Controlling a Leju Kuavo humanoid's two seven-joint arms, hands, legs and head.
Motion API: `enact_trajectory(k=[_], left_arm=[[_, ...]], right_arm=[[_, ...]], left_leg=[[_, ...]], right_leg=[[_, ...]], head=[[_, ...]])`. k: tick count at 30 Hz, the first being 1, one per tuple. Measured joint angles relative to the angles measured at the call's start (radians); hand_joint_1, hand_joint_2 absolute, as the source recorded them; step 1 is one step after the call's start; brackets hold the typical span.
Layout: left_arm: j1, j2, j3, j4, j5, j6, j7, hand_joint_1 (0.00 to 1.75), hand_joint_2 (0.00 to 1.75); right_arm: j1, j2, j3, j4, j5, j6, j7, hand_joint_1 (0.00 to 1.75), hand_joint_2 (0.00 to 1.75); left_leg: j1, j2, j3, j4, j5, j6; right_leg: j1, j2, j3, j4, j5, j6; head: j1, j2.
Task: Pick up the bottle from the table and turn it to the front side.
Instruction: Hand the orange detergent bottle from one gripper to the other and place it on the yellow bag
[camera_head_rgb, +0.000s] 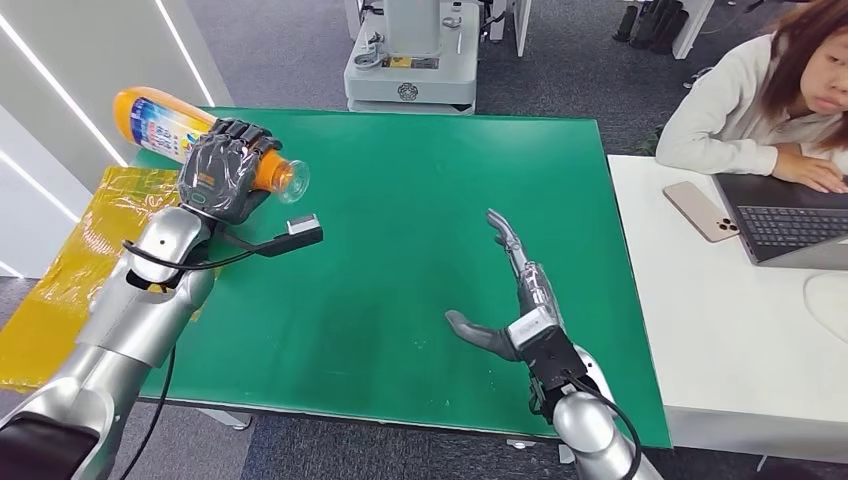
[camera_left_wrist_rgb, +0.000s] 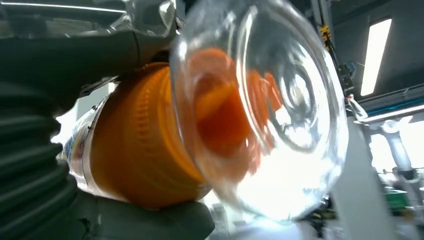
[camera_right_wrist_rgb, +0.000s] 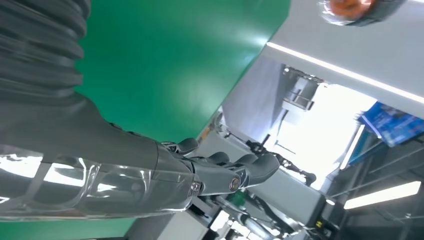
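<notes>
An orange bottle (camera_head_rgb: 165, 128) with a clear cap end (camera_head_rgb: 293, 180) and a blue-and-white label is held lying sideways above the far left corner of the green table (camera_head_rgb: 400, 200). My left hand (camera_head_rgb: 222, 170) grips it near its clear end. From the left wrist camera the bottle (camera_left_wrist_rgb: 145, 145) and its clear cap (camera_left_wrist_rgb: 270, 110) loom close, with my fingers (camera_left_wrist_rgb: 70, 60) wrapped around the body. Over the table's near right part my right hand (camera_head_rgb: 512, 300) hovers open, fingers stretched forward and thumb out to the side; its fingers (camera_right_wrist_rgb: 220, 175) hold nothing.
A yellow plastic sheet (camera_head_rgb: 70, 260) lies on the table's left part. A white desk (camera_head_rgb: 740, 340) adjoins the right side, with a phone (camera_head_rgb: 701, 210) and a laptop (camera_head_rgb: 790, 225); a person (camera_head_rgb: 770, 90) sits there. A grey machine base (camera_head_rgb: 410, 70) stands behind the table.
</notes>
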Motion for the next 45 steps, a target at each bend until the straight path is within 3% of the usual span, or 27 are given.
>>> enact_trajectory(k=[9,13,17,22,30,41,45], left_arm=[[0.065,0.076,0.005,-0.006,-0.212,0.013,0.100,1.75,1.75],[0.184,0.147,0.002,-0.008,-0.227,0.015,0.180,1.75,1.75],[0.307,0.181,0.020,0.052,-0.211,0.008,0.121,1.75,1.75],[0.347,0.176,0.070,0.206,-0.137,-0.006,0.029,1.75,1.75],[0.305,0.124,0.104,0.390,-0.098,0.073,-0.029,1.75,1.75],[0.267,0.052,0.111,0.449,-0.072,0.099,-0.038,1.75,1.75],[0.253,0.030,0.119,0.460,-0.017,0.111,-0.087,1.75,1.75]], right_arm=[[0.054,-0.017,-0.024,-0.111,0.013,-0.008,-0.024,0.00,1.75],[0.110,-0.029,-0.048,-0.161,0.032,-0.027,-0.039,0.00,1.75],[0.157,-0.043,-0.073,-0.196,0.058,-0.045,-0.046,0.00,1.75],[0.189,-0.050,-0.093,-0.228,0.063,-0.049,-0.047,0.00,1.75],[0.144,-0.050,-0.073,-0.229,0.056,-0.008,-0.042,0.00,1.75],[0.080,-0.046,-0.033,-0.205,0.047,0.010,-0.028,0.00,1.75],[0.070,-0.046,-0.022,-0.199,0.047,0.010,-0.024,0.00,1.75]], left_leg=[[0.000,0.001,0.000,0.000,0.000,0.000],[0.000,0.003,0.001,-0.001,-0.002,-0.002],[0.000,0.002,0.001,-0.001,-0.002,-0.002],[0.001,0.002,0.000,-0.001,-0.002,-0.003],[0.000,-0.004,0.005,-0.002,-0.002,-0.002],[-0.001,-0.014,0.006,-0.002,0.003,-0.002],[-0.001,-0.015,0.006,-0.002,0.004,-0.002]], right_leg=[[0.000,0.001,0.001,0.000,0.000,0.000],[0.000,0.004,0.000,0.000,-0.001,-0.001],[0.000,0.003,-0.001,0.000,-0.003,-0.002],[0.001,0.003,-0.001,0.000,-0.003,-0.003],[0.000,-0.005,0.006,0.000,-0.003,-0.003],[-0.001,-0.014,0.010,0.001,-0.003,-0.003],[-0.001,-0.015,0.010,0.001,-0.003,-0.003]], head=[[0.000,0.000],[0.000,0.000],[0.000,0.000],[0.000,0.000],[0.000,0.000],[0.000,0.000],[0.000,0.000]])
